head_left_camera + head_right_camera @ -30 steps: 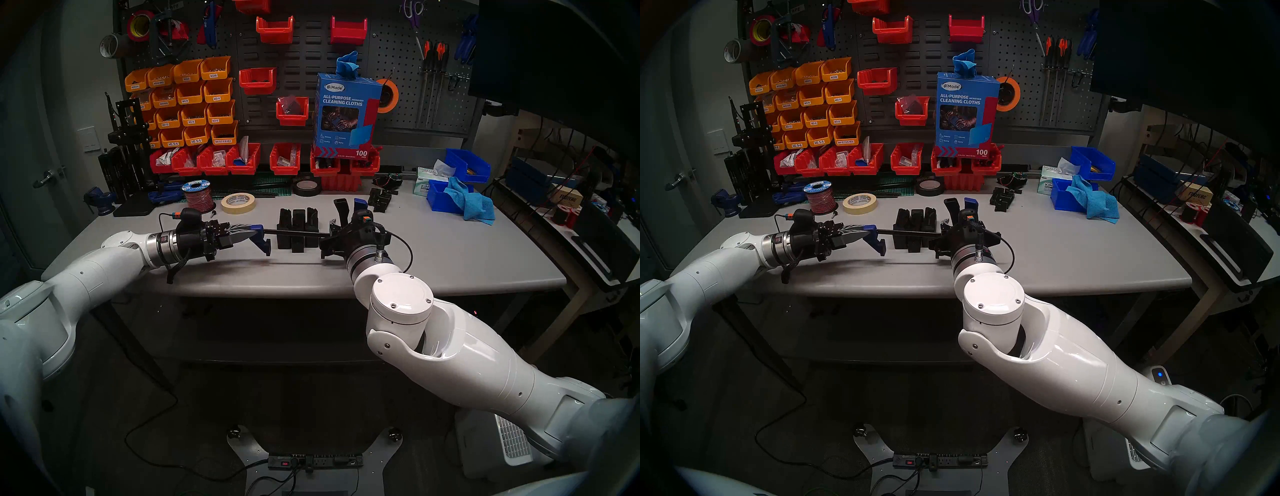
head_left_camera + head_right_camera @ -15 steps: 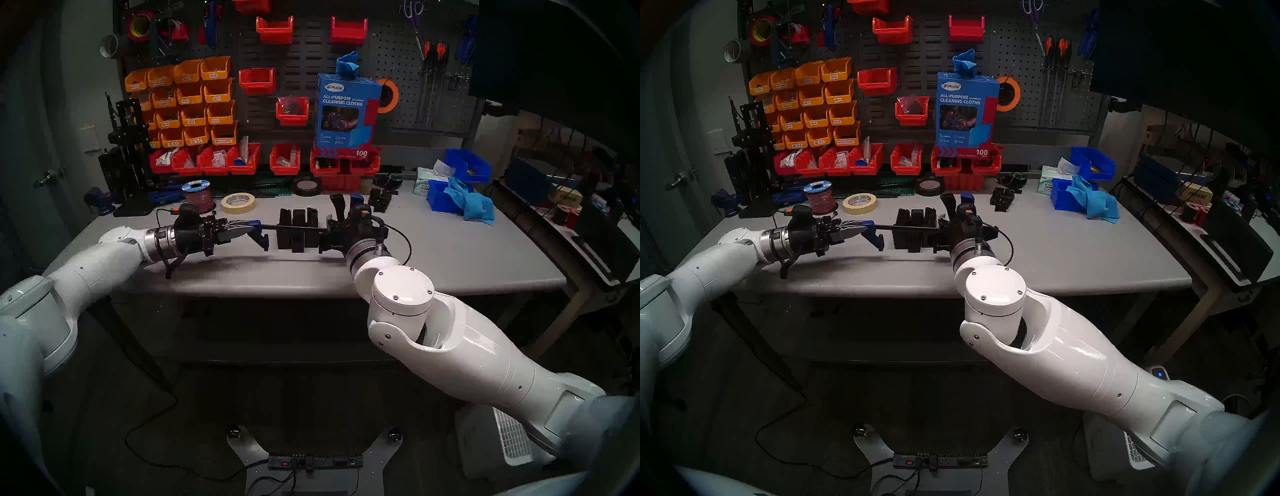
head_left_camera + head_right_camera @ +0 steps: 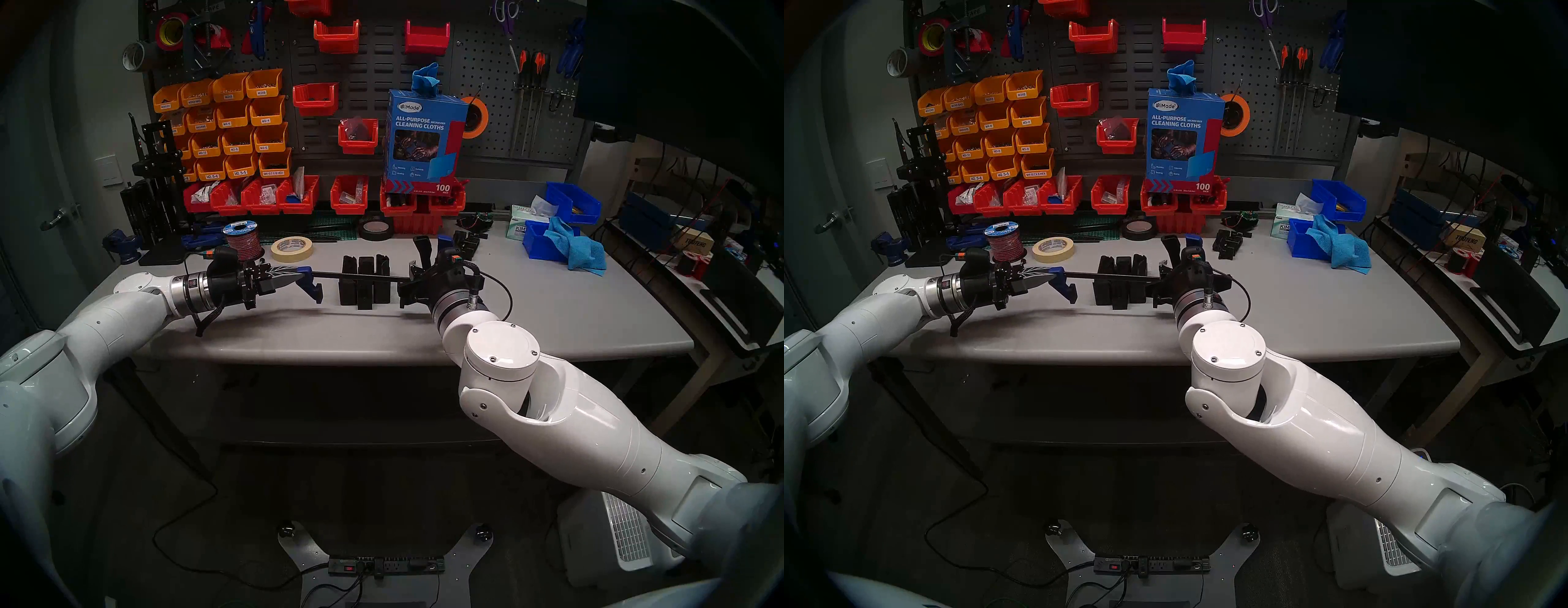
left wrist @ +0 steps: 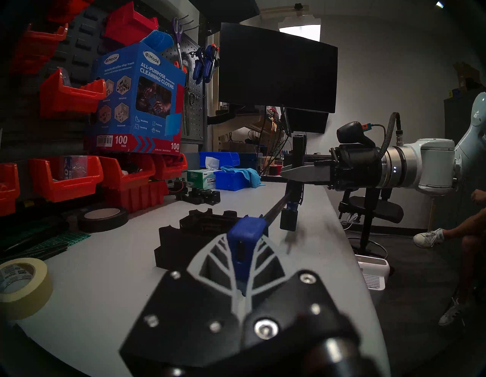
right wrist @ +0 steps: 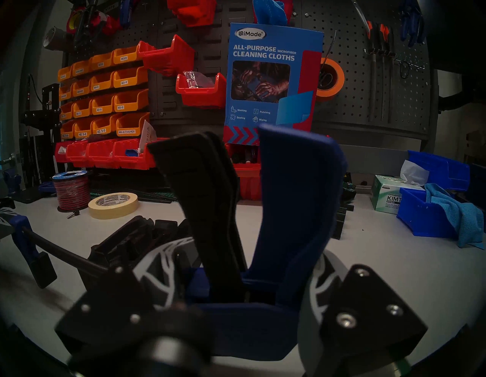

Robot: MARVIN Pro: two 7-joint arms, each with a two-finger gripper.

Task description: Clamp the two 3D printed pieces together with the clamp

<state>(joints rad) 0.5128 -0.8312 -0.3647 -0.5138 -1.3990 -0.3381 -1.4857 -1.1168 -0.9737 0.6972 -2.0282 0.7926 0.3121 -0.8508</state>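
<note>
Both grippers pinched on the clamp [image 3: 360, 278]: left gripper [image 3: 297, 278] on end jaw, right gripper [image 5: 252, 289] on handle body. Pieces [image 3: 365, 284] at 12 o'clock behind bar. Next: straddle them, squeeze trigger

Head pair looks down from above and behind both arms at the table [image 3: 551, 305], pegboard beyond, near-identical frames. Left wrist cam sits close behind its fingers [image 4: 210, 260], facing the right gripper [image 4: 286, 172]; right wrist cam faces the pegboard. All share the table.
</note>
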